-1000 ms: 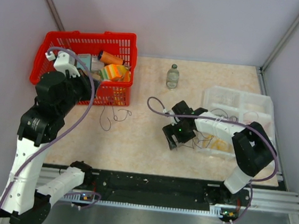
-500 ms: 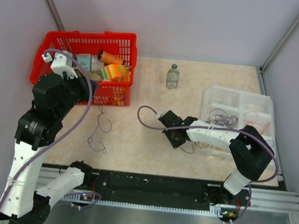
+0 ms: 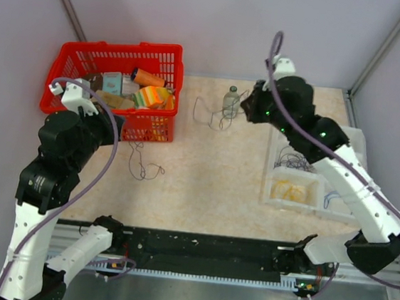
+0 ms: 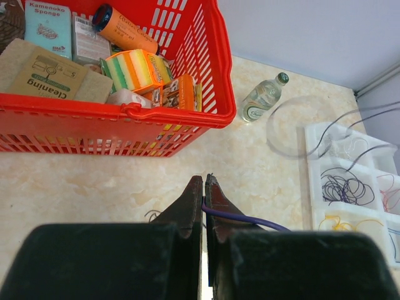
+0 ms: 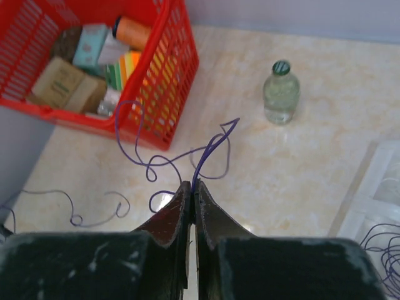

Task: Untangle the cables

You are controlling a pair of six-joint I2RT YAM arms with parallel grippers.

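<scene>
This looks like a robotics lab test cell rather than a home or shop. Plain pale lilac wall panels [image 3: 234, 25] close it in, apparently held by bare metal corner posts [image 3: 65, 0]. A white-and-black left robot arm [image 3: 60, 157] and a matching right robot arm [image 3: 341, 165] stand on a black mounting rail [image 3: 204, 251] at the edge of a beige stone-patterned bench [image 3: 203, 186]. Staged props sit there: a red plastic mesh basket [image 3: 118, 45] of packaged sponges, a small clear bottle [image 3: 231, 102] and a white compartment tray [image 4: 314, 132].

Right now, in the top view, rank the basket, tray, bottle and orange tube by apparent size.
1. basket, largest.
2. tray, though part of it is hidden.
3. bottle and orange tube look about alike, so I won't rank them against each other.
</scene>
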